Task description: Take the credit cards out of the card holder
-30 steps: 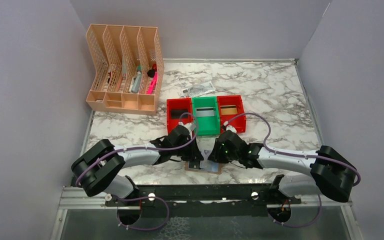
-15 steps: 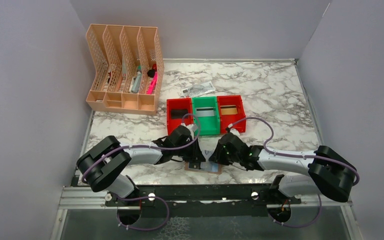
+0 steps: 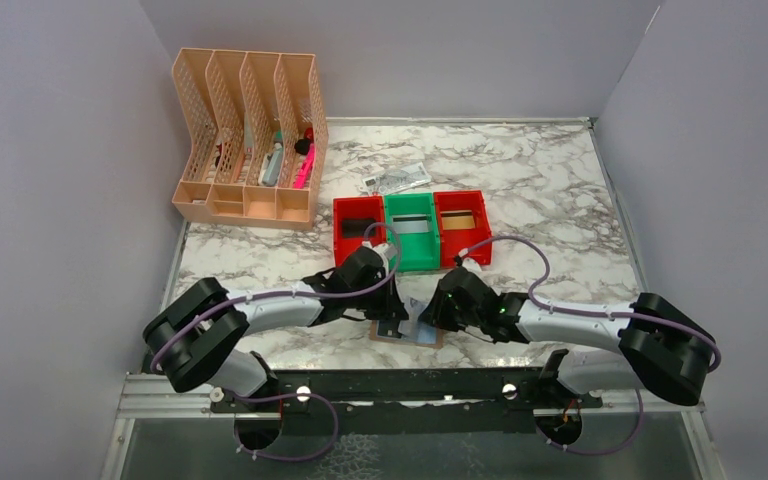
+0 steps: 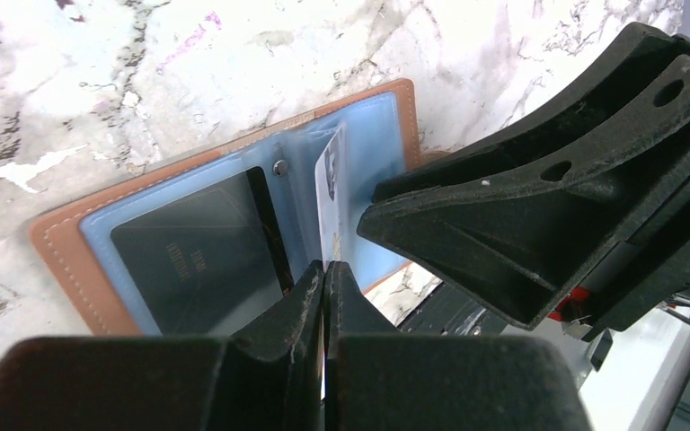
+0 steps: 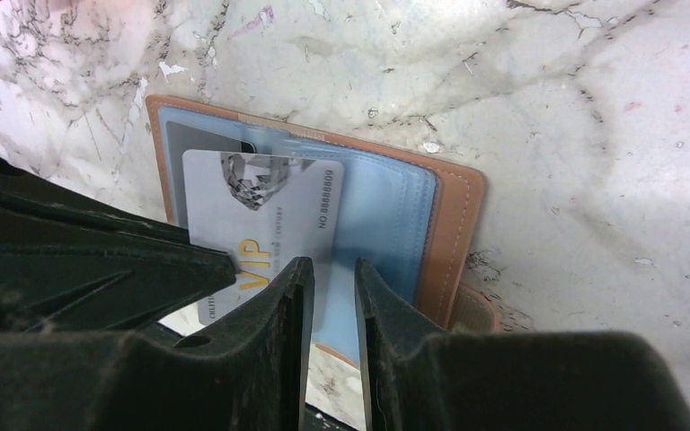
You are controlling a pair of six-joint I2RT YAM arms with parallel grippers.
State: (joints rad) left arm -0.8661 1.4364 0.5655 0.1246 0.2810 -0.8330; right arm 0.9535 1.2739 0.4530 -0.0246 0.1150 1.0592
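Tan-brown bifold card holder [image 5: 386,224] with pale blue inner panels: open flat on the white marbled table [image 5: 548,135], at the near edge between both arms. Silver-grey plastic VIP credit card [image 5: 260,206]: raised off the panels near the fold. Left claw [image 4: 325,269]: parted a moment ago, now clenched on that card's edge. Right claw [image 5: 332,269]: slightly parted above the right panel, grasping nothing. Consequence for the task: grip apparently secured, withdrawal ready to begin. Dark card [image 4: 198,260]: not yet removed, behind the left panel.
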